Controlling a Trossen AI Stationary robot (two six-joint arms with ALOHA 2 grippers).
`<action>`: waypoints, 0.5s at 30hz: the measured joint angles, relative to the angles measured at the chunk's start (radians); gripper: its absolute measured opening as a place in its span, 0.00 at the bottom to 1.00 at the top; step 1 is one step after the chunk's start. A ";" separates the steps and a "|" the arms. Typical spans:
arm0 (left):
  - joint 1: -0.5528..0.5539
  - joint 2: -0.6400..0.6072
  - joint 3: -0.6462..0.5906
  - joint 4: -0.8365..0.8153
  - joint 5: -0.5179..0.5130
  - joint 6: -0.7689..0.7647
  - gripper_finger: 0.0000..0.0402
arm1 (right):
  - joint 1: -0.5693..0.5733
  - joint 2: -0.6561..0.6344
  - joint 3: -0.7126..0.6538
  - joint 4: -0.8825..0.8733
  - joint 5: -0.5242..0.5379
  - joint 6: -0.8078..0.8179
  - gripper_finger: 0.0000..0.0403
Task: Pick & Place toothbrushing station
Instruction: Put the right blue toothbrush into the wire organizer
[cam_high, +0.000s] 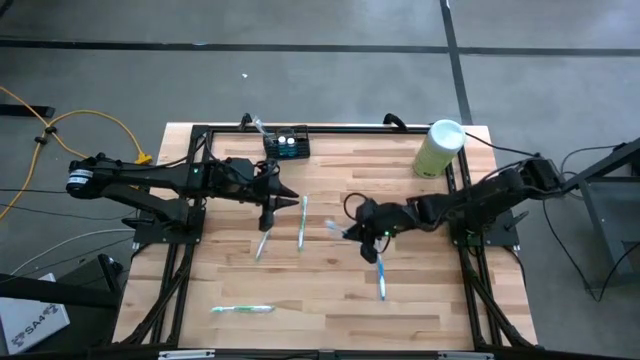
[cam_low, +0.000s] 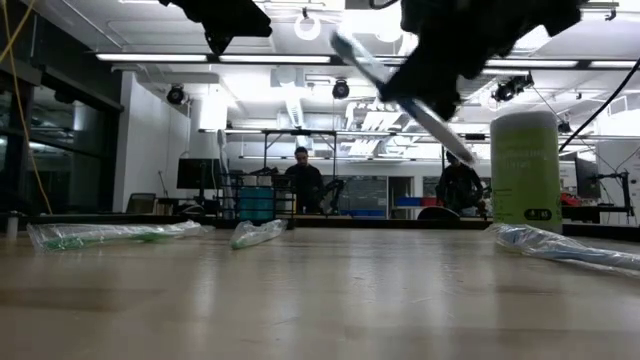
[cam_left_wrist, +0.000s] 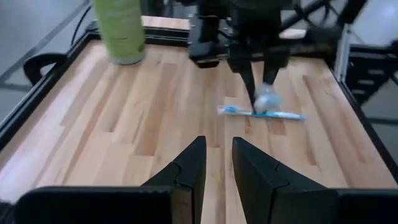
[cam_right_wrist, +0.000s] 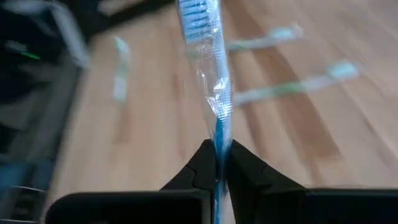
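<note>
Toothbrushing station (cam_high: 287, 146) sat at table (cam_high: 330, 310) far edge, well apart from both grippers. Small black slotted caddy; no legible label. Left gripper (cam_high: 268, 213) hung over mid-table, fingers (cam_left_wrist: 186, 177) narrowly apart, empty. Right gripper (cam_high: 362, 232) clamped a wrapped blue toothbrush (cam_right_wrist: 208, 56), lifted off table.

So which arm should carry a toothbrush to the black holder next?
The right. Its claw is already shut on a blue toothbrush in clear wrapping, lifted off the wooden table. The left claw is empty, though it sits nearer the small black slotted holder.
</note>
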 joint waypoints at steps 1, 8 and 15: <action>0.000 0.000 0.000 0.000 0.013 0.016 0.19 | -0.013 0.000 0.000 0.038 -0.044 -0.008 0.03; 0.000 0.000 0.000 0.007 0.083 0.133 0.19 | -0.089 0.000 0.000 0.235 -0.313 0.030 0.04; -0.038 0.000 0.000 0.079 0.084 0.310 0.19 | -0.123 0.016 0.001 0.289 -0.467 0.196 0.04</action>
